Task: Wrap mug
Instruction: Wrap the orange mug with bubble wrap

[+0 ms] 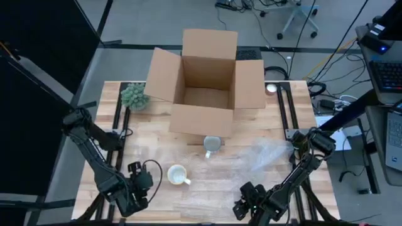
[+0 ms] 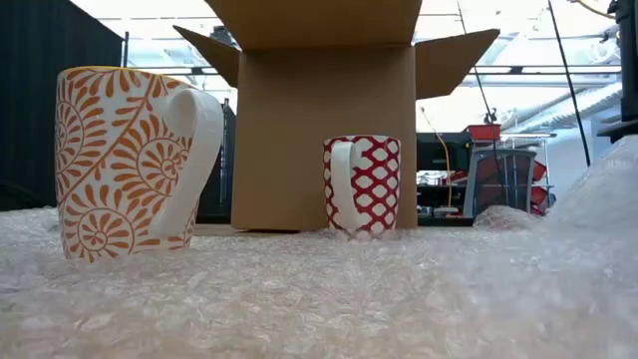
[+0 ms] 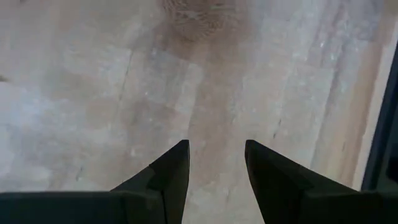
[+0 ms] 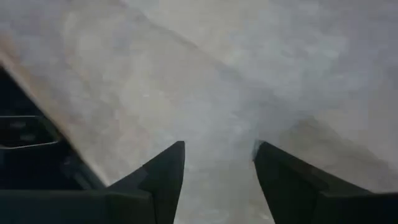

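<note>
**On the bubble wrap, two mugs wait**

Near the bench's front, the orange-patterned mug stands upright; the red-patterned mug stands nearer the cardboard box. Left pincer and right pincer hover released, empty.

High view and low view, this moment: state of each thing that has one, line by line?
Cardboard box: upright, flaps open.
Orange-patterned mug: upright on bubble wrap, unwrapped.
Red-patterned mug: upright, unwrapped.
Bubble wrap: spread flat on table.
Left gripper: open, holding nothing.
Right gripper: open, holding nothing.
</note>
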Robot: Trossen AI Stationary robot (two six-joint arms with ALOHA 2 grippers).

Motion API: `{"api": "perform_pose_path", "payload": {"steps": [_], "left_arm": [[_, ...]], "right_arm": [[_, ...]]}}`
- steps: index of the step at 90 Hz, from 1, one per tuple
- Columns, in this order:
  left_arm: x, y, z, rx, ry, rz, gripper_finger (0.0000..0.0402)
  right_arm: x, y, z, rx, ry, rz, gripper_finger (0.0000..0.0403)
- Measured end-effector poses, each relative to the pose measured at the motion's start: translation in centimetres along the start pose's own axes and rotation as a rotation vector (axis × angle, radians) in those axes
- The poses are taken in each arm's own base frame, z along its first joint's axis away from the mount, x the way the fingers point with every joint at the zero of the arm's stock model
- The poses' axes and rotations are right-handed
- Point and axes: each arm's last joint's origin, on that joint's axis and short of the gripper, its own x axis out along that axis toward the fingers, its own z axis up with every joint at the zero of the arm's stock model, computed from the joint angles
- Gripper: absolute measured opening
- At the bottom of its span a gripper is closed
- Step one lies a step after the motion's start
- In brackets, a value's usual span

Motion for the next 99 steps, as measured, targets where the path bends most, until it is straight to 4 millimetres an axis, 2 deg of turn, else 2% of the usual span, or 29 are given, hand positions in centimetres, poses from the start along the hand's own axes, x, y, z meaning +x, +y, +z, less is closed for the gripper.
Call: {"api": "perform_pose_path", "payload": {"steps": [23, 37, 45, 55, 66, 82, 99], "left_arm": [[1.5, -0.2, -0.6, -0.017, -0.033, -0.047, 0.0144], [1.7, -0.1, -1.1, -0.006, -0.03, -0.044, 0.0144], [1.8, 0.0, -1.1, -0.005, -0.033, -0.038, 0.0144], [1.8, 0.0, -1.1, -0.006, -0.035, -0.037, 0.0144], [1.8, 0.0, -1.1, -0.004, -0.035, -0.037, 0.0144], [1.8, 0.0, -1.1, 0.001, -0.035, -0.037, 0.0144], [1.8, 0.0, -1.1, 0.003, -0.035, -0.036, 0.0144]], "right_arm": [[1.2, -0.1, 0.9, 0.011, 0.003, -0.051, 0.0176], [1.3, -0.2, 1.1, 0.006, 0.006, -0.062, 0.0155], [1.3, 0.0, 1.2, -0.008, 0.009, -0.051, 0.013], [1.1, 0.6, 1.2, -0.041, 0.015, -0.017, 0.0072], [0.6, 1.6, 1.4, -0.097, 0.017, 0.006, 0.001], [-0.5, 4.0, 2.7, -0.184, 0.002, 0.06, 0.0007], [-2.0, 7.3, 5.3, -0.302, -0.139, 0.133, 0.0002]]}}
